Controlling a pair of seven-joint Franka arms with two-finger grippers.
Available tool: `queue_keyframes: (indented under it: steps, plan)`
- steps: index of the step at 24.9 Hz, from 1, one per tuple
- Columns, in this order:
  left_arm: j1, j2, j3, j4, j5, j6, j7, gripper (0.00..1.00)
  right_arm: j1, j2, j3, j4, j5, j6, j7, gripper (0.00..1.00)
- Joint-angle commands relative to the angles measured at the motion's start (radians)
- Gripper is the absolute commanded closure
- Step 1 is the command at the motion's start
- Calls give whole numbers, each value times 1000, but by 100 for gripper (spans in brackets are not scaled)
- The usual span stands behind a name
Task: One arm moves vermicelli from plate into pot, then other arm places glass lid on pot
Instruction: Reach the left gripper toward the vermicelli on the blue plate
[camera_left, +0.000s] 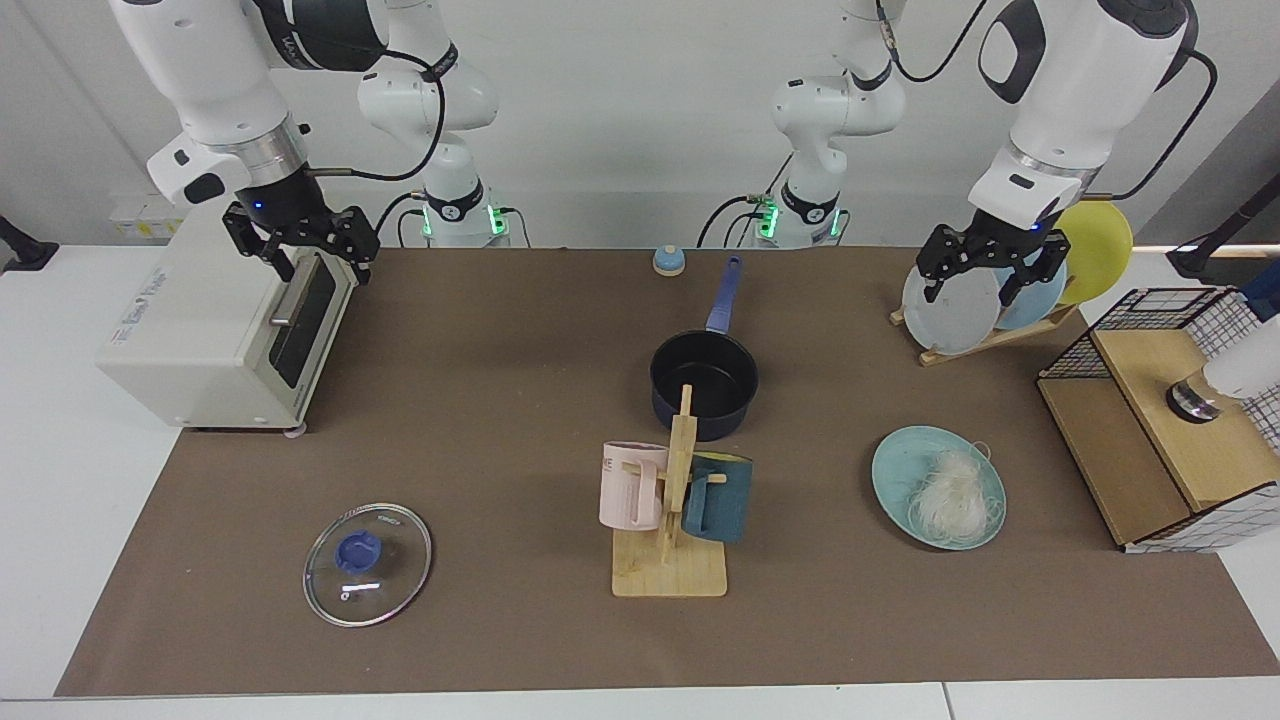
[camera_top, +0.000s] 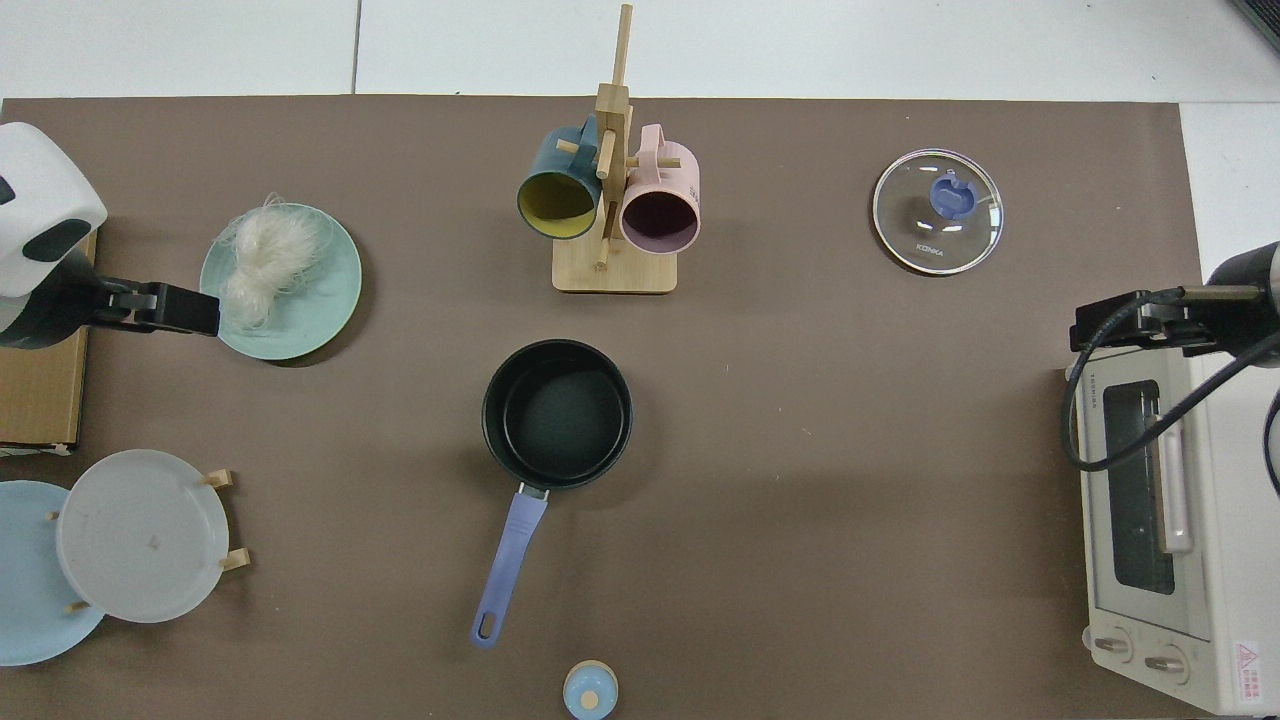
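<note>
Nearest the facing camera, the round clear glass lid (camera_left: 367, 564) with a metal rim and blue knob lies flat on the brown tabletop (camera_left: 500, 620), well apart from everything else. Beside it toward the middle, a wooden mug stand (camera_left: 670, 560) carries a pink mug (camera_left: 632, 486) and a dark teal mug (camera_left: 722, 497). Further along the same band, the flat light teal plate (camera_left: 890, 470) holds the loose whitish tangle of vermicelli (camera_left: 950, 495), heaped toward one edge with stray strands trailing over the rim.

Just behind the stand sits the small dark navy pot (camera_left: 703, 384), empty, its long blue handle pointing toward the arms.

Farthest back, the left claw (camera_left: 985, 268) hangs above the tabletop in front of the rack of upright plates (camera_left: 955, 310), fingers apart and holding nothing. The right claw (camera_left: 305, 245) hovers by the white toaster oven (camera_left: 215, 330), also spread and empty.

Nothing has been moved yet. The noodles look slippery and springy, so a pinch may take only part of the tangle, or strands may drag off and drop on the tabletop short of the pot. The tall stand post rises right by the pot's near rim and could snag a low approach.
</note>
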Motion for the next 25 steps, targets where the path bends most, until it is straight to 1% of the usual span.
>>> queue_keyframes:
  steps: [1,14,17,19,22,25]
  plan:
    - [-15,-8,15,-19,1,21,9,0,-18,2,6,2,12,15,-11,1]
    - [-3,-16,17,-15,8,4,3,0,-5,-1,8,9,20,15,-7,1]
    - [0,-27,18,-13,5,-19,-5,0,-2,-1,6,9,17,15,-4,1]
    - [2,-27,18,-13,0,-4,-3,0,-7,-1,6,9,15,15,-4,1]
    - [2,-13,18,-7,-9,15,-11,0,-10,-1,6,9,13,13,-8,1]
    - [5,42,23,44,-8,36,0,0,-10,-1,6,9,12,15,-8,1]
